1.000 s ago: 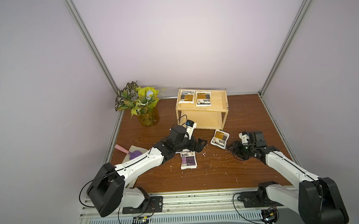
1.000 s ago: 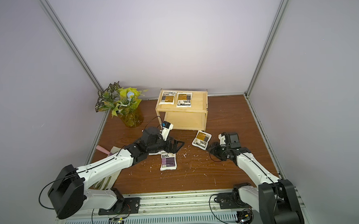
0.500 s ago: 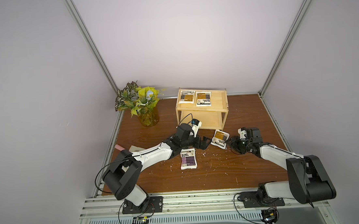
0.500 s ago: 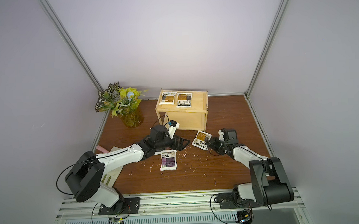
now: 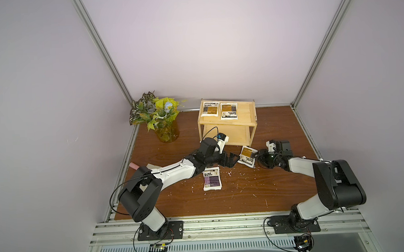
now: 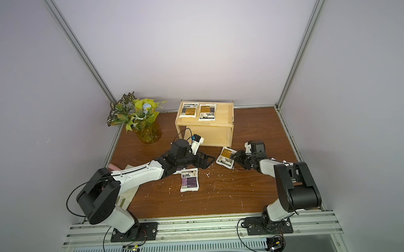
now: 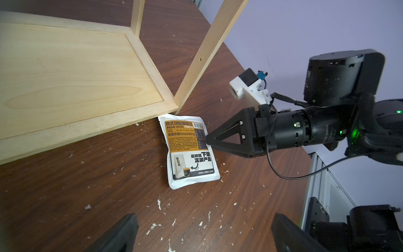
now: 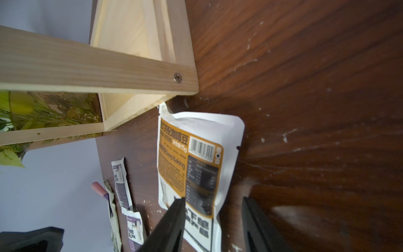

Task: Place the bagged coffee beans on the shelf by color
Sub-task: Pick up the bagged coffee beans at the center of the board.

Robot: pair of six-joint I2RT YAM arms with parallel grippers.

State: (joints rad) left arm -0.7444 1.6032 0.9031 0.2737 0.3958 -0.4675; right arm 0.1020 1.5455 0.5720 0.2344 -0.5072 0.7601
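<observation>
Pouches of coffee beans lay split between shelf and counter. Two orange-labelled pouches (image 5: 210,109) (image 5: 229,111) rested flat, side by side, on the top tier of the shelf (image 5: 244,111) (image 6: 224,113), toward its left end; the lower tier showed bare wood in the left wrist view (image 7: 76,76).

A third orange pouch (image 5: 247,156) (image 6: 226,157) (image 7: 189,150) (image 8: 192,157) lay on the counter (image 5: 270,187), one corner tucked against the foot of the shelf's right front post. The right claw (image 5: 259,157) (image 7: 207,139) (image 8: 213,199) sat low at this pouch's edge with its jaws apart. In the right wrist view one finger (image 8: 174,218) lay over the printed face and the other over bare wood beside it, so nothing was clamped.

The left claw (image 5: 232,159) (image 6: 207,160) (image 7: 204,216) hung just on the other side of the same pouch, jaws spread wide and empty, pointing toward it.

A purple pouch (image 5: 212,179) (image 6: 189,180) lay flat on the counter just in front of the left arm, near the middle.

A vase of green leaves (image 5: 163,124) stood in the far left corner, a short way from the shelf. White crumbs were scattered over the counter.
</observation>
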